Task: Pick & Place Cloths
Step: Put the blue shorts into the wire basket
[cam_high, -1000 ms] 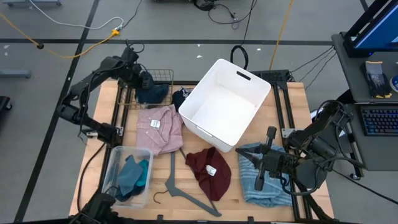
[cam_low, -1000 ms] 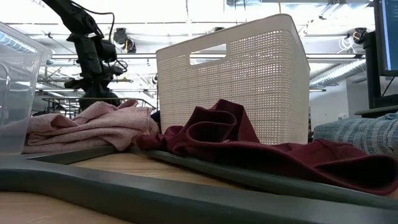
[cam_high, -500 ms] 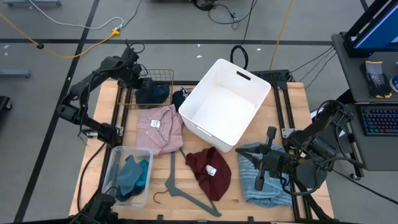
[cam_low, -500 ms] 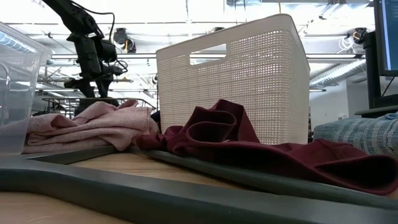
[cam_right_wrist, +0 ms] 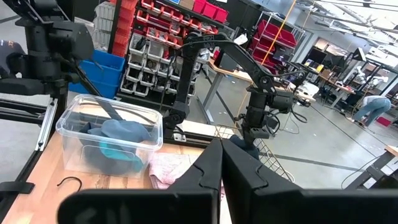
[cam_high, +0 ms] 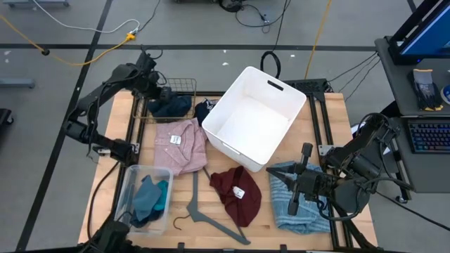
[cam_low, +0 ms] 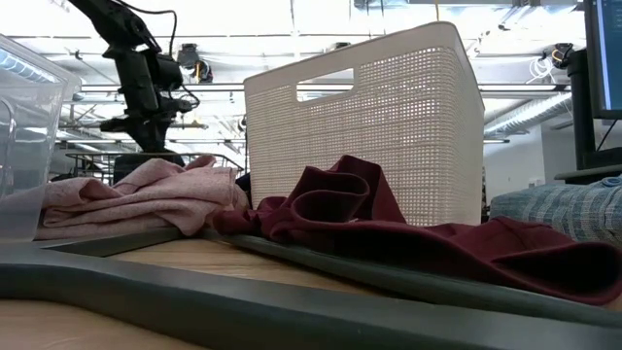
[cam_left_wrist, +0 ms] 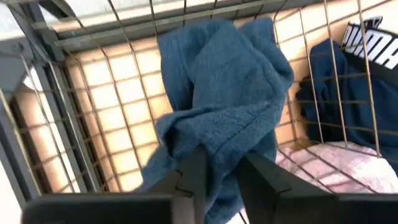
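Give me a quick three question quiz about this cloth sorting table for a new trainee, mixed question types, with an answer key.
1. True or false: the white bin has cloths inside it.
2. Which claw grips the dark blue cloth in the wire basket? A) left claw B) right claw
3. Fill in: the grey hanger lies between the clear tub and the ____ cloth.

Key: 1. false, it is empty. 2. A. 3. maroon.
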